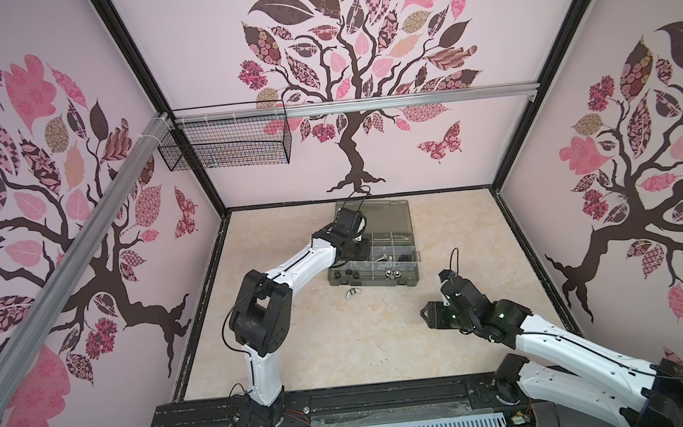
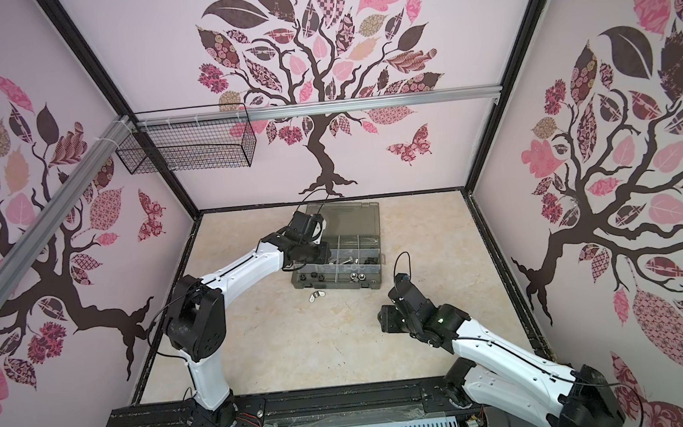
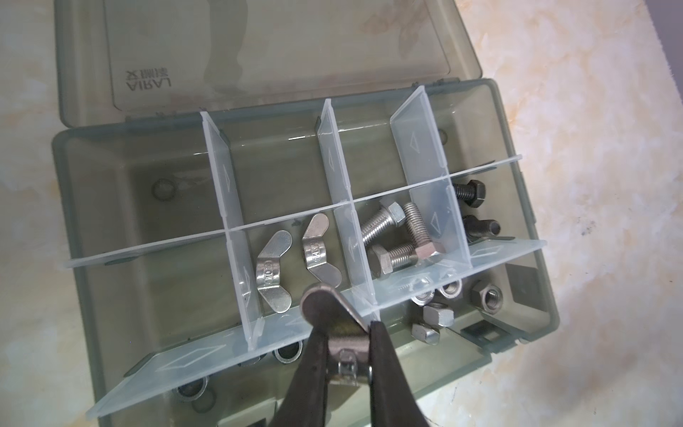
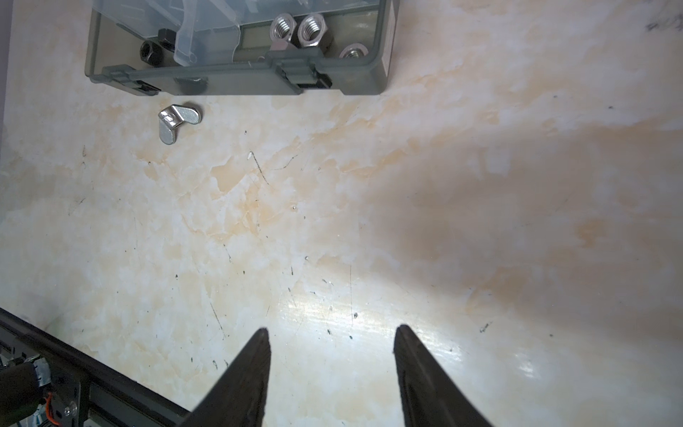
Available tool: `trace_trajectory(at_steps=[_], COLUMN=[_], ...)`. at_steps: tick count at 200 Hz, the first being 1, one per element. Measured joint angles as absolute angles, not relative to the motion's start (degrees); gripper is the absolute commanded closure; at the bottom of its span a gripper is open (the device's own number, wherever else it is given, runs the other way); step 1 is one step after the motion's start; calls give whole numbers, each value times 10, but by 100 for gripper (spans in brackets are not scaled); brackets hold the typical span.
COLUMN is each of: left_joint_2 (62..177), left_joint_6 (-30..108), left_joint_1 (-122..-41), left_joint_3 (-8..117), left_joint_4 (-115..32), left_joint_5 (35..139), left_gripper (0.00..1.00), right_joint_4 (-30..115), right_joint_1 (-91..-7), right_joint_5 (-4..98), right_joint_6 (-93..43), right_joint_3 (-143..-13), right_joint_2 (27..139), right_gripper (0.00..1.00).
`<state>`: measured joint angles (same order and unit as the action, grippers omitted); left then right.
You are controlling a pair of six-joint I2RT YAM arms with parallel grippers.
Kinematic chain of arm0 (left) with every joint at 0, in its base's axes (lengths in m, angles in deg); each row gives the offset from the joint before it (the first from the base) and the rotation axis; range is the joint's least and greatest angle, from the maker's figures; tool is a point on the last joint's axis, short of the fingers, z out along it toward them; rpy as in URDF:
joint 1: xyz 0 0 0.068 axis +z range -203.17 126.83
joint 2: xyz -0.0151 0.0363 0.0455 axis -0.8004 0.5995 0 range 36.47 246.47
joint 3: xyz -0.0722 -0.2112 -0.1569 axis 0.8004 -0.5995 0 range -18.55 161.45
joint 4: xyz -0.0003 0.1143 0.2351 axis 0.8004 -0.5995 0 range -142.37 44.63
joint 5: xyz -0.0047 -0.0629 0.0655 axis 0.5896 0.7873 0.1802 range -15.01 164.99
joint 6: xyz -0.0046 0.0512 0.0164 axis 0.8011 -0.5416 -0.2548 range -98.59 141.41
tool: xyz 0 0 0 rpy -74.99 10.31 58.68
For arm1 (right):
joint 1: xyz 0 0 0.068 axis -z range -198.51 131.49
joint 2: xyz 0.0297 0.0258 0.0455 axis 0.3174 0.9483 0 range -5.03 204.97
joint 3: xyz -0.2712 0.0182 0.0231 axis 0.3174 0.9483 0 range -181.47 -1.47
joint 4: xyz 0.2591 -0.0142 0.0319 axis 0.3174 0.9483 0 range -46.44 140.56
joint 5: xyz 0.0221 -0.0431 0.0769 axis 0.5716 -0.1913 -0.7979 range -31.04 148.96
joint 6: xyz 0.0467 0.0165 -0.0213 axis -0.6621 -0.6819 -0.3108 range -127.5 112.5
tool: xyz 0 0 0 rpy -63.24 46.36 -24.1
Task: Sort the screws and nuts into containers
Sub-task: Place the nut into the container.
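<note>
L wrist: L gripper (image 3: 344,322) is pinched on a wing nut (image 3: 323,301), held above a divider of the organizer case (image 3: 64,192), next to the wing-nut compartment. Fingers hide the nut's lower part. Compartments hold two wing nuts (image 3: 273,273), three silver bolts (image 3: 380,225), black bolts (image 3: 473,192) partly behind a divider, and silver hex nuts (image 3: 438,316). Round pieces (image 3: 284,355) in the near row are blurred by plastic, can't ID. Lid (image 3: 258,48) is open.

R wrist: R gripper (image 4: 332,332) is spread w/ nothing between, over bare table (image 4: 369,203). One loose wing nut (image 4: 179,120) lies just beside the case front wall. Case is cut off at frame edge.

Top views: I get both arms and the whole case. Loose wing nut (image 1: 352,293) shows in both top views. L gripper is buried under its wrist, R jaws unreadable, case contents too small to sort.
</note>
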<state>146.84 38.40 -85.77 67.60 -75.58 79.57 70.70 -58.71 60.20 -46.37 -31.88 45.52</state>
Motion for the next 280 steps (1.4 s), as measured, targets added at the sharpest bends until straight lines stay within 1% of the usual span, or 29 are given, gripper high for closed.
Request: trace_trajectory(at_steps=[25,38,56,78,85,148,166,185,227,280], left_joint_2=[1480,1490,1510,1523,1524,1509,1473,1410,1258,1095], left_joint_6=[384,384,384,386,386,390,393,398,424,480], left_joint_1=[-857,-855,-853,-850,-850,-849,-849,-848,-847,-845], left_joint_3=[681,697,723,738,738,732,708,664,533,354], left_joint_4=[-761,-764,-765,-767,-768,-769,-766,-759,-734,-729], left_joint_5=[788,786,782,781,780,782,783,788,786,761], left_gripper=[88,86,79,68,66,65,65,65,64,64], right_joint_4=[712,715,717,717,717,717,716,716,703,666], right_joint_1=[-587,-587,-587,-587,-587,-587,-587,-587,-587,-587], right_joint_5=[602,602,602,602,602,602,602,602,601,573], right_joint_6=[-465,-465,-466,-467,-467,-467,-467,-467,-460,-436], right_joint_3=[-310,-305,-302,-300,-300,-300,-300,-300,-300,-335], right_joint_2=[444,440,439,439,439,441,443,449,477,577], right_gripper=[43,43,43,42,42,42,42,42,42,43])
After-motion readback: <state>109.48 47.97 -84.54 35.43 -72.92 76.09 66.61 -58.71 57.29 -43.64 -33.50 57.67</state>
